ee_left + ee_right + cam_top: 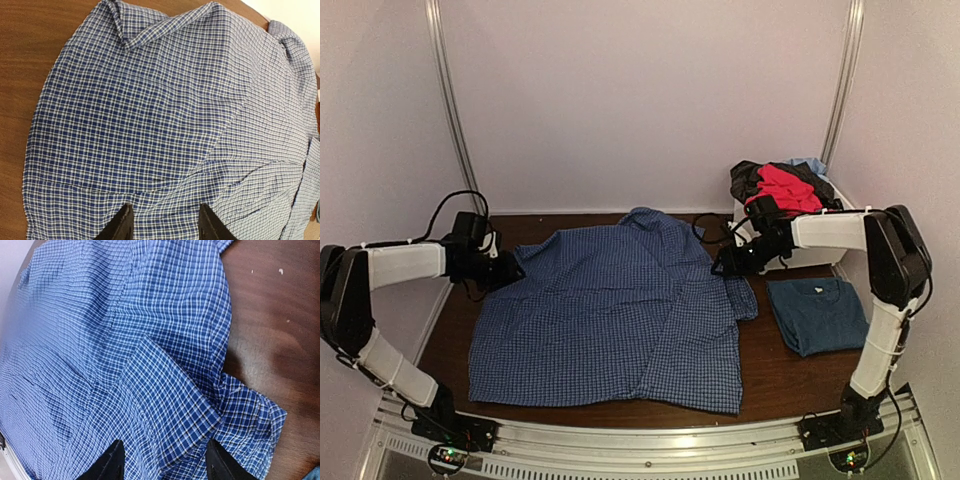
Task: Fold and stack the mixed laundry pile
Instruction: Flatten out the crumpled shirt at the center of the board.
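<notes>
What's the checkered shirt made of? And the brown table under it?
The blue-and-white checked button shirt looks like thin woven cloth, maybe cotton: matte, it wrinkles softly. The brown table looks like wood or wood-look laminate: grain streaks, slight sheen.

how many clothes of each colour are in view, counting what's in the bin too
check shirt: 1
dark-blue tee: 1
red garment: 1
black garment: 1
light-blue garment: 1
total: 5 visible, more may be hidden underneath
</notes>
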Available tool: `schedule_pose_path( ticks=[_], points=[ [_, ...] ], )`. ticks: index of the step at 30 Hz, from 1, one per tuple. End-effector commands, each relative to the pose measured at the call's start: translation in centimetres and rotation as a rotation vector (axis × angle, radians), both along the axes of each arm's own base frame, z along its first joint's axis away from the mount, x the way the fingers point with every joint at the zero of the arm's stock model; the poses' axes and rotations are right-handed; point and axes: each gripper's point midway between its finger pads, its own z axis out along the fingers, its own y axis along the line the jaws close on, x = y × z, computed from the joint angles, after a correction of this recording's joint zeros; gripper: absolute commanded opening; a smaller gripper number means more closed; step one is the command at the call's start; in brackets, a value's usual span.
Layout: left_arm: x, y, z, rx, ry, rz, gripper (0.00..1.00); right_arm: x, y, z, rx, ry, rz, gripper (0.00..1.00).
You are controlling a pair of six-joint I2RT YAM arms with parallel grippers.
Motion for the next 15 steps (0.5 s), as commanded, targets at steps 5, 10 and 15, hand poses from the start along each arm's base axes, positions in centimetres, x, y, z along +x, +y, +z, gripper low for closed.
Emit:
schedule_pose_path(
  ticks=[5,10,15],
  points=[
    [-1.8,0.2,2.6,-0.001,-0.047,-0.031,0.54,-1.2,-0.3,-3.8,-0.032,0.123,-0.010,0.55],
    [-3.7,0.1,3.2,-0.003,-0.028,-0.067,0.56,-1.4,0.1,-1.6,0.007,0.070,0.005,0.17],
    [-6.2,0.6,3.7,0.040,0.034,-0.079,0.54,-1.9,1.2,3.3,0.085,-0.030,0.042,0.00]
  ],
)
